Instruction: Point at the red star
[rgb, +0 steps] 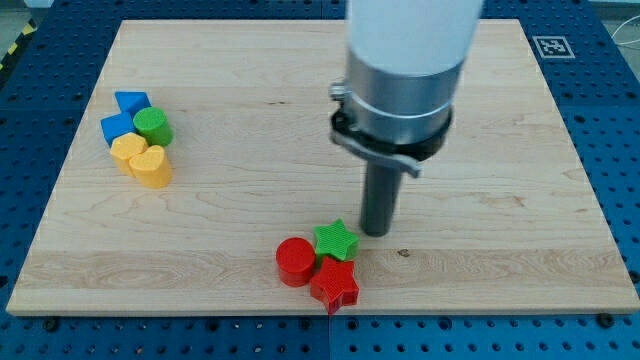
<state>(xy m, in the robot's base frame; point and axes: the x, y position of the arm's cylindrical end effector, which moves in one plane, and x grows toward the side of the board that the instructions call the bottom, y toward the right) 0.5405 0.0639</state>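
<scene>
1. Pale wooden tabletop (250, 130), a rectangular board on a blue perforated base (620, 150), fills the view, with blocks in two separate clusters.
2. Nearest the view's bottom, the red star-shaped block (336, 284) lies close to the board's lower edge, touching a red cylinder block (295, 262) on its left and a green star-shaped block (336, 240) just above it.
3. My tip (375, 233), the lower end of the straight dark rod serving as the tool, rests on the board just to the right of the green star and above-right of the red star, near it but not touching it. The tool has no jaws and holds nothing.
4. Above the rod, the arm's grey collar and white body (405, 60) rise out of the view's top.
5. Well apart at the view's left, a yellow heart-shaped block (151, 167) and a second yellow block (127, 150) sit against a green cylinder block (153, 127), with two blue blocks (118, 127) (131, 101) beyond, shapes unclear.
6. At the far top right corner a black-and-white marker (553, 46) is fixed to the blue base.
</scene>
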